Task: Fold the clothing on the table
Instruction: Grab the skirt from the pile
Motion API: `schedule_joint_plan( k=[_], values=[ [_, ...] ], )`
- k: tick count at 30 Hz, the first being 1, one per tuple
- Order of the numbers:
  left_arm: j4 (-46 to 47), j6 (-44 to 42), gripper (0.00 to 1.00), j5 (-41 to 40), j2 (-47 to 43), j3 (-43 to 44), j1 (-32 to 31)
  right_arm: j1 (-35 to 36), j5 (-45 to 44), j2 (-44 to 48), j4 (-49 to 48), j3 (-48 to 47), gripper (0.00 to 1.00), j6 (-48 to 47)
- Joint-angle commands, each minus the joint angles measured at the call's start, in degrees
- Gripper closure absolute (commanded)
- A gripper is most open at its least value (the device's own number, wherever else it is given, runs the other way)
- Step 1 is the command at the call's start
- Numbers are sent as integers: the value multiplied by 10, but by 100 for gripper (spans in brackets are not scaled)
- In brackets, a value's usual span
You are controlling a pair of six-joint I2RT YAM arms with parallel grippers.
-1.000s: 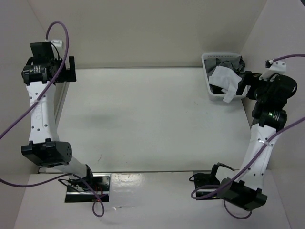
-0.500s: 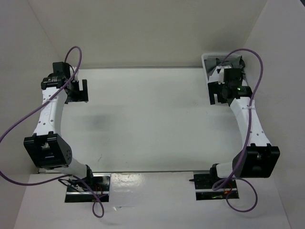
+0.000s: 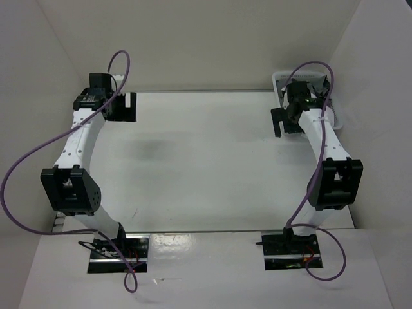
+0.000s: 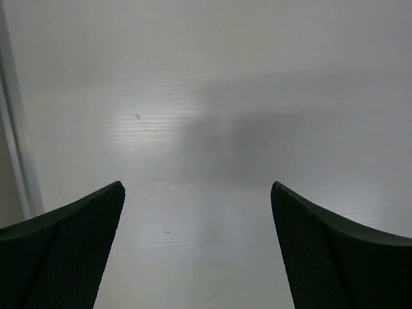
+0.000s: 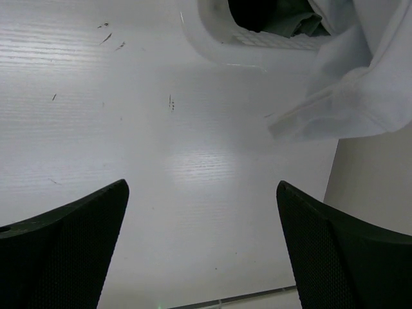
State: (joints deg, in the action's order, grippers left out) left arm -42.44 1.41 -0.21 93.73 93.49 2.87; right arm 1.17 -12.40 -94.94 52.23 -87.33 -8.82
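1. Your right gripper (image 5: pixel 201 187) was wide open with nothing in it, hovering over bare table (image 5: pixel 96 96) just beside the basket (image 5: pixel 212 38).
2. The clothing (image 5: pixel 367 84) hung over the basket's rim and spilled out toward the table. From the claw it lay ahead and off to the right in the wrist view, near but not between the fingers.
3. It was bunched up, so I couldn't call a long axis.
4. Your left gripper (image 4: pixel 196 187), also wide open and empty, sat well apart from the basket, so I'd say the right arm gets the grab.

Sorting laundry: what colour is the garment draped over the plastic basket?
Soft fabric garment: plain white; right wrist view.
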Motion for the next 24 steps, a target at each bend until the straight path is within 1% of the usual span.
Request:
schedule_joint_plan(
  k=[1, 4, 6, 7, 9, 14, 17, 21, 22, 24],
  values=[
    [22, -8, 0, 54, 26, 17, -18, 15, -30, 13, 26, -43, 0, -14],
    [15, 0, 0, 62, 37, 17, -33, 29, -67, 13, 15, -38, 0, -36],
    [15, 0, 0, 62, 30, 10, -38, 29, -61, 13, -7, -48, 2, -51],
    [15, -9, 0, 47, 25, 2, -38, 29, -61, 0, -14, -57, 1, -51],
    [21, -20, 0, 40, 8, -5, -44, 10, -93, -14, -36, -81, 1, -51],
    [16, -48, 0, 54, -3, -5, -49, -34, -140, -61, -105, -89, 1, -74],
    [21, -48, 0, 54, -3, -16, -49, -60, -153, -82, -123, -112, 2, -80],
    [28, -43, 0, 60, -3, -16, -49, -81, -153, -103, -154, -112, 2, -92],
    [28, -43, 0, 60, -3, -16, -49, -89, -153, -109, -154, -119, 4, -92],
    [34, -43, 0, 60, -3, -22, -49, -97, -153, -129, -159, -132, 14, -92]
  ],
)
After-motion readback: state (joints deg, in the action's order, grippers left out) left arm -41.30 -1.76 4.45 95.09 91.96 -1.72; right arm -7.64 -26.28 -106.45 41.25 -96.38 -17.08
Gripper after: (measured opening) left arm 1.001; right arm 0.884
